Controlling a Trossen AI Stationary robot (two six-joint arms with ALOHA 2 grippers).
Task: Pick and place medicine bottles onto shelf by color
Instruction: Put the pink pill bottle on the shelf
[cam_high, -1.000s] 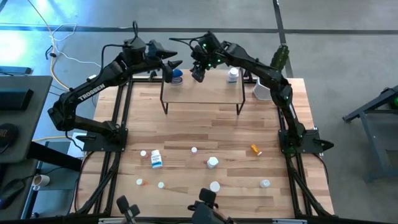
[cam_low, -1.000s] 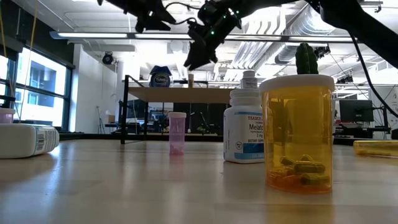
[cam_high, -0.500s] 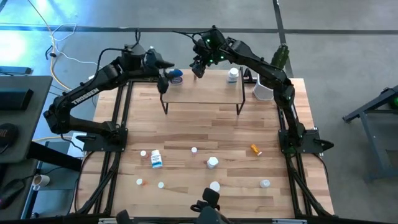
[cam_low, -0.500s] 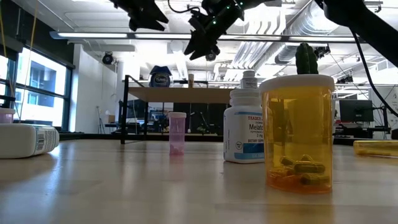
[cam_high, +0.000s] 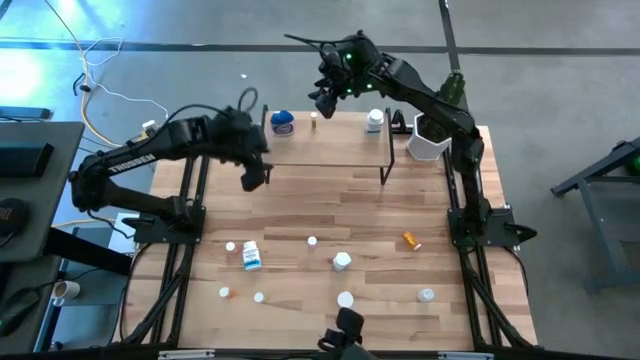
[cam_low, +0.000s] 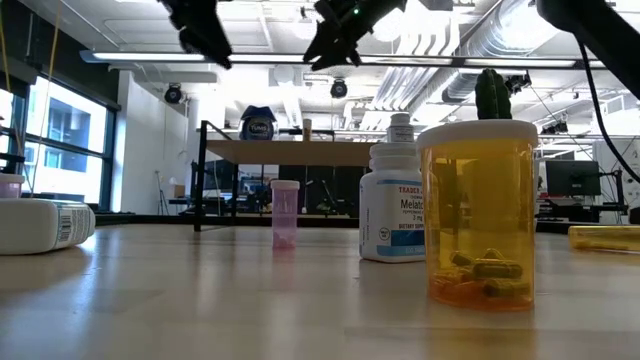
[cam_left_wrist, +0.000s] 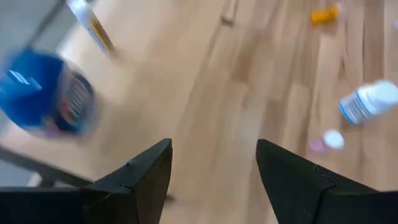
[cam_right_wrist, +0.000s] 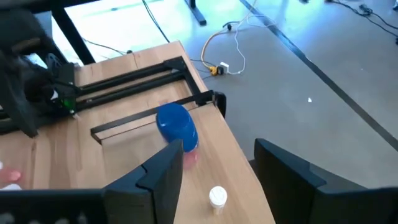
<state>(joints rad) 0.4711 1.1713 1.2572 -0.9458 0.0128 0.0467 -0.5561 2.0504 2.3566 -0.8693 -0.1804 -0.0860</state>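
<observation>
Shelf (cam_high: 325, 140) sits at far edge of the tabletop (cam_high: 330, 200), centred. On it: round jar (cam_high: 283, 122) at left end, small vial (cam_high: 313, 121) just right of the jar, one bottle (cam_high: 375, 121) near right end. Plant pot (cam_high: 428, 140) on the tabletop just right of the shelf. Left end effector (cam_high: 252, 178) hangs over the tabletop in front of the shelf's left end. Right end effector (cam_high: 326, 92) is above the shelf's back edge, near the vial. Remaining bottles are scattered across the near half: one lying bottle (cam_high: 251, 255) near left, one (cam_high: 342, 262) at centre, one lying (cam_high: 411, 240) to the right, well apart.
</observation>
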